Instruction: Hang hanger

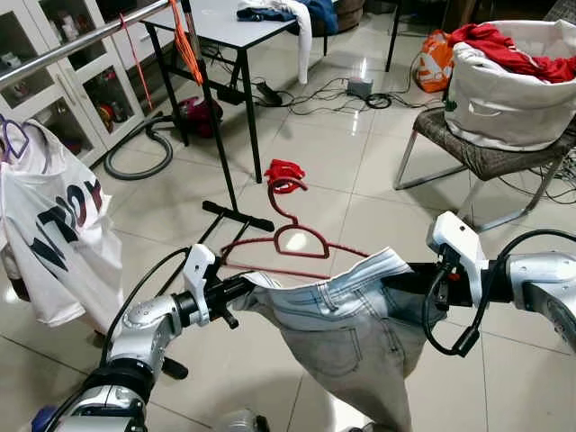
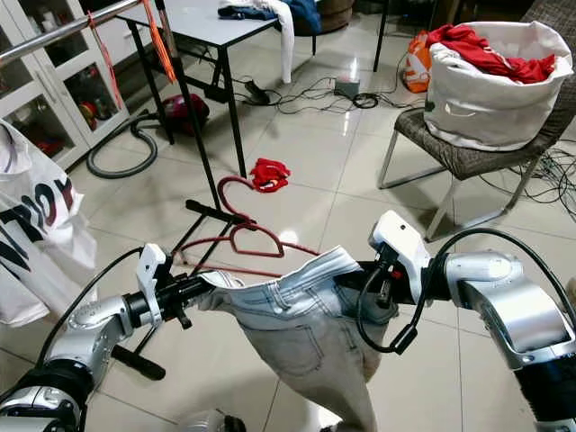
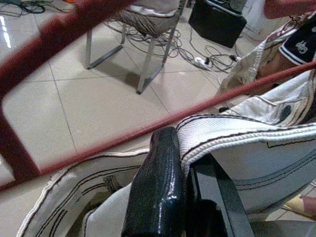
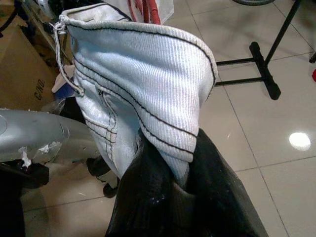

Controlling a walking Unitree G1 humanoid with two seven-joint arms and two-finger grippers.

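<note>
Pale blue jeans point(image 1: 346, 333) hang stretched between my two grippers above the floor. My left gripper point(image 1: 243, 286) is shut on one end of the waistband point(image 3: 232, 133), and my right gripper point(image 1: 400, 274) is shut on the other end point(image 4: 148, 84). A dark red hanger point(image 1: 301, 241) sits just behind the waistband with its hook point(image 1: 281, 191) pointing away from me. One of its arms runs into the jeans, and its bar point(image 3: 123, 133) crosses close in front of the left fingers point(image 3: 158, 192). Whether it rests on the jeans or the floor I cannot tell.
A clothes rack with a silver rail point(image 1: 72, 43) and a black post point(image 1: 216, 117) stands at the left, with a white T-shirt point(image 1: 54, 234) hanging from it. A red item point(image 1: 283, 169) lies on the tiles. A chair carries a white basket point(image 1: 504, 90) at the right; a table point(image 1: 234, 31), a vacuum hose and cables lie beyond.
</note>
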